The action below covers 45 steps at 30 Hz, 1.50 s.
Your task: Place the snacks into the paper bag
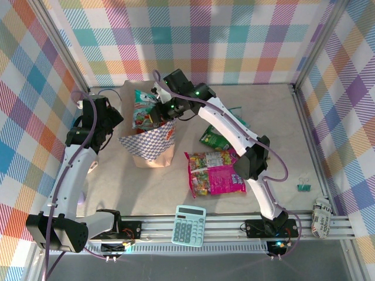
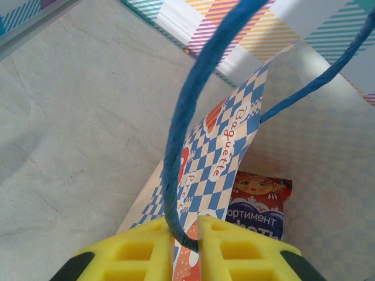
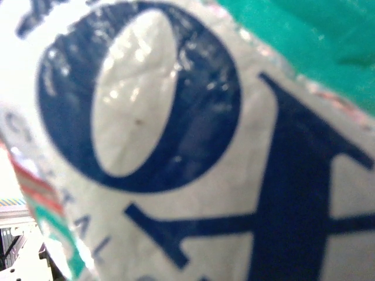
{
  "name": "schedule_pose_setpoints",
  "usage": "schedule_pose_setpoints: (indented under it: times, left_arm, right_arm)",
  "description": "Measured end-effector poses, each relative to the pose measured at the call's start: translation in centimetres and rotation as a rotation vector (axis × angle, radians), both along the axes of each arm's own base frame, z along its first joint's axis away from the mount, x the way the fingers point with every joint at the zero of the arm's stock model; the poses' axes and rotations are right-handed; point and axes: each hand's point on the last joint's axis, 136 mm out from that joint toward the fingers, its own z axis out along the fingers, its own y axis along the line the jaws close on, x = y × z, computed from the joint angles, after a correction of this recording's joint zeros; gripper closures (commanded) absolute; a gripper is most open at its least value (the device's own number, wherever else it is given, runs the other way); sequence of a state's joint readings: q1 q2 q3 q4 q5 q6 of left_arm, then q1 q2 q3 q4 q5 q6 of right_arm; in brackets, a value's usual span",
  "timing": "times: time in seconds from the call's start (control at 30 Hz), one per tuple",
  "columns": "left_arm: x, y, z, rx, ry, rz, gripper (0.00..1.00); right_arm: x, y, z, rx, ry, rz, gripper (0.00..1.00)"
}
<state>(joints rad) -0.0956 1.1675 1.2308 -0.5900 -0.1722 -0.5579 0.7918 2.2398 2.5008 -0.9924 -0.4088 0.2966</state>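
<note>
Pastel plaid walls, beige tabletop.

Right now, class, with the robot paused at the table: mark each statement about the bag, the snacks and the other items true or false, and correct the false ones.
1. The left claw pinches the paper bag at its rim, together with the blue cord handle. True.
2. The calculator lies inside the bag. False: it lies at the near edge, between the arm bases.
3. A red packet is already inside the bag. True.
4. The big magenta packet is bagged. False: it lies on the table, right of the bag.
5. The green binder clip sits left of the bag. False: it is far right.
</note>
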Motion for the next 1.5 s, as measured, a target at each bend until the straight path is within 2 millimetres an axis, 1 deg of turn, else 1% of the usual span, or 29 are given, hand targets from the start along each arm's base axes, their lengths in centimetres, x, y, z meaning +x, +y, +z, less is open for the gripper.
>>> schedule_pose_setpoints:
  times: [0.03, 0.17, 0.4, 0.6, 0.77, 0.93, 1.17, 1.33, 1.4, 1.5]
  left_arm:
    - [0.0, 0.0, 0.0, 0.000, -0.002, 0.000, 0.83]
    - [0.2, -0.1, 0.2, -0.004, -0.012, -0.003, 0.83]
    - [0.2, -0.1, 0.3, -0.005, -0.014, -0.006, 0.83]
    - [0.2, -0.1, 0.3, -0.006, -0.014, -0.006, 0.83]
    - [0.2, -0.2, 0.3, -0.006, -0.014, -0.007, 0.83]
    - [0.2, -0.3, 0.3, -0.012, -0.013, -0.015, 0.83]
    - [0.2, -0.3, 0.2, -0.012, -0.013, -0.015, 0.82]
    - [0.2, -0.3, 0.2, -0.012, -0.012, -0.015, 0.81]
    - [0.2, -0.4, 0.2, -0.014, -0.011, -0.019, 0.81]
    - [0.1, -0.5, 0.1, -0.016, -0.007, -0.021, 0.80]
  right_arm:
    - [-0.1, 0.0, 0.0, -0.001, 0.001, 0.000, 0.68]
    - [-0.3, -0.2, 0.7, 0.005, -0.015, 0.005, 0.62]
    - [-1.3, -0.8, 2.9, 0.031, -0.042, 0.011, 0.60]
    - [-2.6, -2.1, 5.1, 0.048, -0.074, 0.017, 0.60]
    - [-3.4, -3.4, 6.3, 0.048, -0.104, 0.009, 0.59]
    - [-4.1, -4.8, 6.6, 0.029, -0.135, -0.006, 0.58]
    - [-4.6, -6.6, 5.7, -0.014, -0.156, -0.041, 0.57]
    - [-4.7, -9.6, 5.3, -0.056, -0.190, -0.108, 0.55]
    - [-4.6, -11.1, 5.6, -0.055, -0.201, -0.144, 0.53]
    - [-4.0, -13.6, 6.5, -0.036, -0.220, -0.212, 0.50]
